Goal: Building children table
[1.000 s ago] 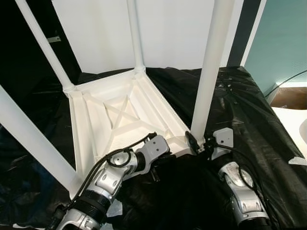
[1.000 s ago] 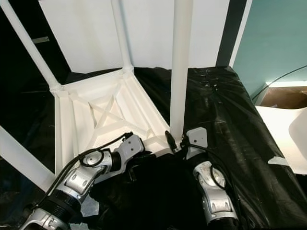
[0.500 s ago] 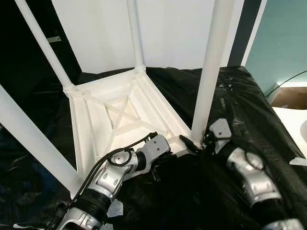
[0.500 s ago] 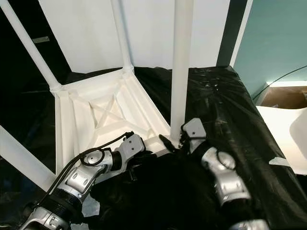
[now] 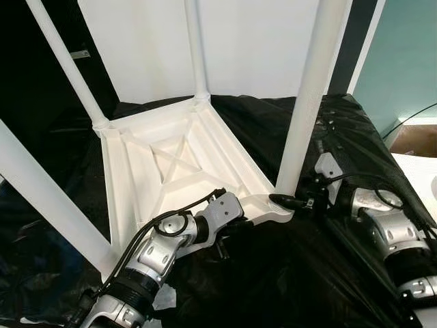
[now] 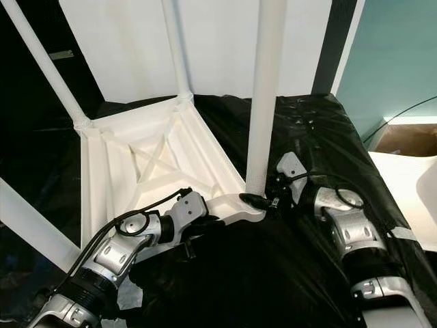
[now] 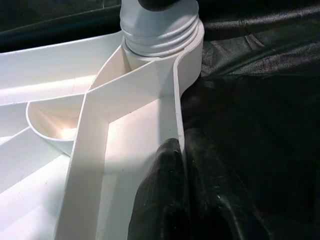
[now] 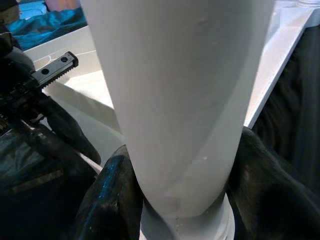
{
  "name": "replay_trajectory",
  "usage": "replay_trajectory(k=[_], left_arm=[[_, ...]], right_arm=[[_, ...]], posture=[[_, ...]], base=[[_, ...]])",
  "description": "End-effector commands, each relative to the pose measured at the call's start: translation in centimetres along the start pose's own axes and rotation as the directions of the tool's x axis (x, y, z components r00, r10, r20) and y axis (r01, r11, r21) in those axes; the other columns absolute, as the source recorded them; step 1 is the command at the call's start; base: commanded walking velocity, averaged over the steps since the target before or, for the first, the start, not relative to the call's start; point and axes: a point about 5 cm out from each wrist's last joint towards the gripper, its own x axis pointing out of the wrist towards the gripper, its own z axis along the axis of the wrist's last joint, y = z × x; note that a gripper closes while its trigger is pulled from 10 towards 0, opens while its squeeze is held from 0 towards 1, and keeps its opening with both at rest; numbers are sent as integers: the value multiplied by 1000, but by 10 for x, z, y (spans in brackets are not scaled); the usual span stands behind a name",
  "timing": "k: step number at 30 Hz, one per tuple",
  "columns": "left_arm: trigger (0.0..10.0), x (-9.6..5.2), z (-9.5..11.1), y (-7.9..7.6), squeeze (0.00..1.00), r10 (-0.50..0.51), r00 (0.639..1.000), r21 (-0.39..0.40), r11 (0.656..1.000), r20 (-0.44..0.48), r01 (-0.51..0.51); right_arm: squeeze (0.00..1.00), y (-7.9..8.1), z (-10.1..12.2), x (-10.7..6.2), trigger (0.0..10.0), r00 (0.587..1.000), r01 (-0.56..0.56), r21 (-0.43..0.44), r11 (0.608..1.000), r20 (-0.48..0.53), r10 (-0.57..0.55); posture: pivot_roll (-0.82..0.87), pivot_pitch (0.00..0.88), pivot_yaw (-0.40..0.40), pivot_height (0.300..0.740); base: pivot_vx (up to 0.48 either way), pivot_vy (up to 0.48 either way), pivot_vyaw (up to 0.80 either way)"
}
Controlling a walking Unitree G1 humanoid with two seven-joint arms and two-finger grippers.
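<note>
Table (image 5: 179, 160) lies upside down on the black plastic sheet (image 5: 341, 130), white legs pointing up. Near its front edge, the left gripper (image 7: 182, 165) pinches the table's thin rim. To the right, the right gripper (image 8: 177, 200) squeezes the bottom of the near right leg (image 5: 307, 96).

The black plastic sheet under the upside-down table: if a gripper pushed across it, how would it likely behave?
The black plastic sheet looks thin and floppy, since it lies wrinkled, so it would probably bunch. Its glossy shine suggests a slippery surface. The upturned white table weighs part of it down, which may limit sliding there.
</note>
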Motion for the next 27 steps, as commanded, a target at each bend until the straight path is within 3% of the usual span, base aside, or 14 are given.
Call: replay_trajectory(k=[1,6,7,8,10,12,15,17,22,23,24,25,26,27], left_arm=[[10000,-4,-55,-21,0,-44,975,-133,991,-217,15],[10000,-4,-55,-21,0,-45,975,-133,991,-217,16],[10000,-4,-55,-21,0,-45,975,-133,991,-216,17],[10000,-4,-55,-21,0,-45,975,-133,991,-216,17],[10000,-3,-54,-21,0,-50,975,-132,991,-216,22],[10000,-3,-54,-20,0,-51,975,-131,991,-215,24],[10000,-3,-54,-20,0,-51,975,-130,991,-215,23],[10000,-3,-54,-20,0,-53,975,-129,991,-217,25],[10000,-1,-53,-20,0,-54,975,-129,991,-215,27],[10000,-1,-53,-20,0,-54,975,-128,991,-214,26],[10000,-1,-53,-20,0,-54,975,-128,991,-214,26],[10000,-1,-53,-20,0,-52,976,-129,991,-213,25],[10000,0,-52,-20,0,-51,976,-129,991,-212,24],[10000,0,-52,-20,0,-51,976,-129,991,-212,24]], right_arm=[[0,16,-10,6,0,998,-57,47,997,-10,57],[0,28,-10,15,0,998,17,75,997,51,-21],[0,32,-11,22,0,973,208,77,975,86,-214],[0,32,-11,22,0,973,208,77,975,86,-214],[0,47,-18,23,0,838,519,138,843,114,-534],[0,58,-23,18,0,746,635,187,750,104,-658],[0,59,-24,17,0,728,653,198,731,98,-678],[0,57,-29,16,0,684,697,231,679,73,-726],[0,56,-29,18,0,681,698,235,676,73,-729],[0,57,-28,20,2549,697,686,231,690,66,-714],[0,57,-28,20,2549,697,686,231,690,66,-714],[1000,59,-28,25,10000,750,628,238,741,70,-658],[1000,61,-27,30,10000,808,552,246,797,78,-584],[1000,61,-27,30,10000,808,552,246,797,78,-584]], posture=[[3,0,41,740],[4,0,42,740],[-2,0,46,740],[-2,0,46,740],[1,0,46,740],[1,0,44,740],[1,0,44,740],[-2,0,43,740],[-4,0,40,740],[-5,0,37,740],[-5,0,37,740],[-8,0,40,740],[-9,0,40,740],[-9,0,40,740]], base=[[0,0,0],[0,0,0],[0,0,0],[0,0,0],[0,0,0],[0,0,0],[0,0,0],[0,0,0],[0,0,0],[0,0,0],[0,0,0],[0,0,0],[0,0,0],[0,0,0]])
